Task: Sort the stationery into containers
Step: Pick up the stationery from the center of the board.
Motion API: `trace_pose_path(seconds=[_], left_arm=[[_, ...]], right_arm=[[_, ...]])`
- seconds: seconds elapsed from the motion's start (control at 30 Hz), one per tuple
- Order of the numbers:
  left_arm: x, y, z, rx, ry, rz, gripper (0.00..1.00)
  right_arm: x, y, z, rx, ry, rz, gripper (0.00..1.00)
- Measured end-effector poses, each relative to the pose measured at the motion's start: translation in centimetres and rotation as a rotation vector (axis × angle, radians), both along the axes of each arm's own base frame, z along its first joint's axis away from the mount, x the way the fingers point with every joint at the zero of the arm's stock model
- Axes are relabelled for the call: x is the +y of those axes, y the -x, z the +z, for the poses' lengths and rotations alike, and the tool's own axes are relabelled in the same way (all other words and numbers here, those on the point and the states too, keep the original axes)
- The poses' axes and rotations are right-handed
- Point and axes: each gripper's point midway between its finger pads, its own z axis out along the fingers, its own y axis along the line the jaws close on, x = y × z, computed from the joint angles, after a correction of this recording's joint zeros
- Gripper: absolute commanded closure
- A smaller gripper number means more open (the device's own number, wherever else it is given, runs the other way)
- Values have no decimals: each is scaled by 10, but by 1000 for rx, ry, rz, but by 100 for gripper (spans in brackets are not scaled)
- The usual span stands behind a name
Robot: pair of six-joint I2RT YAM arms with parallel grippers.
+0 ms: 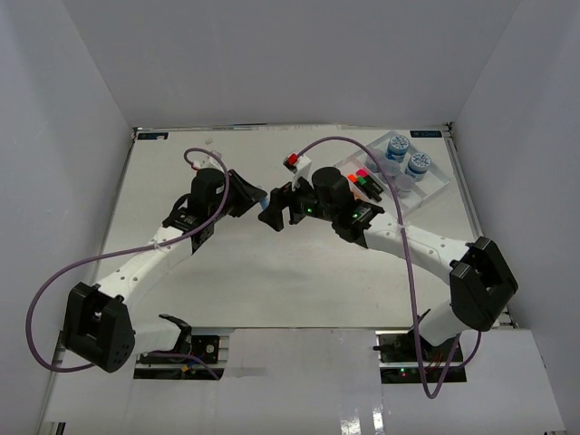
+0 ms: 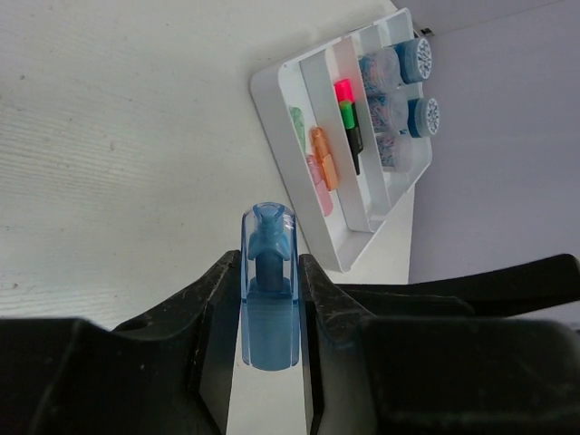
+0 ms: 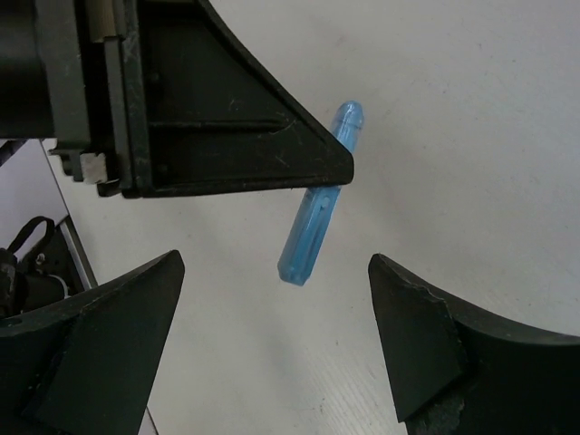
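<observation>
A stubby blue marker [image 2: 269, 299] sits clamped between the fingers of my left gripper [image 2: 269, 261], its clear cap pointing toward the tray. The right wrist view shows the same blue marker [image 3: 317, 217] hanging under a left finger [image 3: 227, 118], its lower end level with the wide-apart tips of my open right gripper [image 3: 276, 263], which does not touch it. Both grippers meet above mid-table: left gripper [image 1: 260, 199], right gripper [image 1: 275, 216]. The white tray [image 2: 272, 100] holds pink [image 2: 319, 190], orange [image 2: 323, 156] and green [image 2: 297, 127] markers in its compartments, and patterned-lid jars [image 2: 412, 59] in another.
The tray [image 1: 433, 188] lies at the table's back right, by the right wall, with two jars [image 1: 397, 147] at its far end. Purple cables loop over both arms. White walls enclose the table on three sides.
</observation>
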Motion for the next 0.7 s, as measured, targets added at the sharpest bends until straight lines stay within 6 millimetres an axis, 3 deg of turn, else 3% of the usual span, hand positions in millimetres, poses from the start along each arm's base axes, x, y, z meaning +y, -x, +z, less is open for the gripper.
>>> trace_pose_path(seconds=[0.2, 0.27, 0.3, 0.53, 0.63, 0.7], left_arm=[[-5, 8, 16, -50, 39, -14, 62], [-6, 11, 17, -57, 46, -16, 62], [-6, 11, 17, -57, 48, -17, 62], [-4, 16, 16, -71, 59, -10, 62], [-3, 17, 17, -83, 61, -5, 55], [-2, 18, 14, -84, 52, -7, 34]], right_arm=[[13, -3, -14, 30, 24, -14, 30], [15, -4, -20, 34, 36, -22, 44], [15, -5, -22, 35, 41, -27, 44], [15, -9, -22, 31, 53, -62, 87], [15, -9, -22, 36, 50, -64, 92], [14, -10, -22, 32, 56, -70, 92]])
